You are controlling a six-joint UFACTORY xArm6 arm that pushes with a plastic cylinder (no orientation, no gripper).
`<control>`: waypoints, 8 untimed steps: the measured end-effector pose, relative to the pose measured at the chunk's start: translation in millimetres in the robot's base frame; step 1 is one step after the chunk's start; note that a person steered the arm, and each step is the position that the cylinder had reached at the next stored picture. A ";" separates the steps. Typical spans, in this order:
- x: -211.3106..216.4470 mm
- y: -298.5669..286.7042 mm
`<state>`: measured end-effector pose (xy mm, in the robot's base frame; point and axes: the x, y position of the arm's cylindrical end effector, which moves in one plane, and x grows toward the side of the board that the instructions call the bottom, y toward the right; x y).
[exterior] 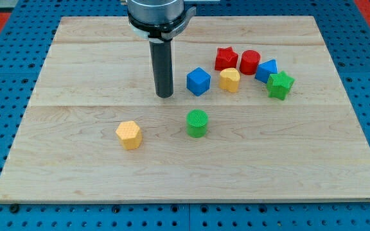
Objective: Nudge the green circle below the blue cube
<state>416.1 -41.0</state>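
My tip (164, 95), a bare rod (no tool to open), stands left of the blue cube (198, 81), above the green circle (197, 122).

No readable writing anywhere.
I find no letters, numbers, labels or brand marks on my rod, the blocks or the wooden board.

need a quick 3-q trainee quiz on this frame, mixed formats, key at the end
1. True or false: my tip touches the green circle.
2. Which block lies nearest the blue cube on the view's right? A) red star B) yellow heart-like block C) green star
3. Fill in: the yellow hexagon sits toward the view's ____ of the green circle.

Key: 1 false, my tip stands apart, up-left of it, beside the blue cube. 2 B. 3 left.
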 end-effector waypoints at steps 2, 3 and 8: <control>-21.8 -23.7; -9.6 6.4; 147.1 91.4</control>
<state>563.2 50.3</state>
